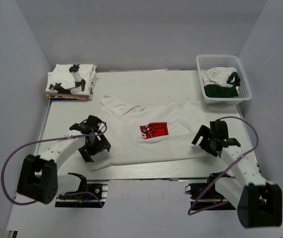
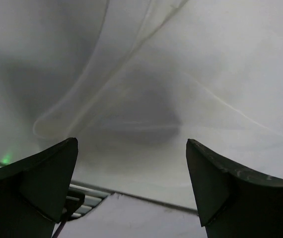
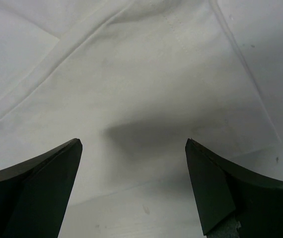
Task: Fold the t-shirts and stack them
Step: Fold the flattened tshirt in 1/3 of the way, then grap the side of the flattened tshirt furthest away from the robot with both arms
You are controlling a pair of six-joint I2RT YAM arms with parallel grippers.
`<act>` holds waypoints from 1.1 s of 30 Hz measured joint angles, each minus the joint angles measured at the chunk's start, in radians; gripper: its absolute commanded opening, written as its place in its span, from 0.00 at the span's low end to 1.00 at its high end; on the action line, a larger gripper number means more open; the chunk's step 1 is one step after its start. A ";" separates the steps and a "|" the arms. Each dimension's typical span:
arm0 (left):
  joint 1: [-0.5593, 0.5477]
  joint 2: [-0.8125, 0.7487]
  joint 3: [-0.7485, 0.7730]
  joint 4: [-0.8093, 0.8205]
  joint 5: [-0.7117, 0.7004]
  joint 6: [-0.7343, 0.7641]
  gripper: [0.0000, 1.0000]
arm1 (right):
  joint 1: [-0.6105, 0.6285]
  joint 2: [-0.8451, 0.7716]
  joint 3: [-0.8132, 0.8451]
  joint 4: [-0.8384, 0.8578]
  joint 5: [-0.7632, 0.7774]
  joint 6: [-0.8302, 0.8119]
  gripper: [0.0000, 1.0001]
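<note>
Currently basket (image 1: 216,56) holds crumpled shirts (image 1: 220,79); left gripper (image 2: 131,144), right gripper (image 3: 133,142) spread over t-shirt (image 1: 131,148).

A white t-shirt (image 1: 154,144) with a red logo lies spread flat between the left pincer (image 1: 97,148) and the right pincer (image 1: 205,144), and folded shirts (image 1: 72,82) sit piled far beyond the left one.

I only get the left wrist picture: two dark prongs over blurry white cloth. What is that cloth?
Observer: A white t-shirt with a red logo on its chest, spread across the table.
Visitor: Is it the only shirt there?
Observer: No. A folded stack of white shirts with black prints sits near the far left corner.
Visitor: Anything on the other side?
Observer: A white mesh basket at the far right holds crumpled white and dark clothing.
</note>
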 measured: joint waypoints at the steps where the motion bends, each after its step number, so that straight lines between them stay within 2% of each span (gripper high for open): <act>1: 0.000 -0.030 0.001 -0.033 0.005 -0.008 1.00 | -0.002 -0.056 -0.009 -0.036 -0.005 0.001 0.90; 4: 0.001 -0.110 0.042 -0.077 0.000 -0.018 1.00 | -0.002 -0.183 0.001 -0.079 -0.014 0.000 0.90; 8: 0.008 -0.076 0.198 -0.052 -0.066 0.008 1.00 | -0.002 -0.188 0.072 -0.068 -0.019 -0.007 0.90; 15: 0.021 0.295 0.652 0.047 -0.211 0.113 1.00 | -0.004 -0.067 0.267 0.027 0.018 -0.019 0.90; 19: 0.036 0.484 0.816 0.074 -0.282 0.167 1.00 | -0.004 -0.046 0.292 0.093 0.044 -0.019 0.90; 23: 0.078 0.628 0.893 0.120 -0.318 0.238 1.00 | -0.004 -0.004 0.294 0.139 0.066 -0.023 0.90; 26: 0.112 0.702 0.911 0.180 -0.324 0.298 0.94 | -0.004 0.037 0.299 0.173 0.079 -0.033 0.90; 33: 0.163 0.824 0.917 0.306 -0.268 0.398 0.87 | -0.006 0.150 0.386 0.190 0.131 -0.056 0.90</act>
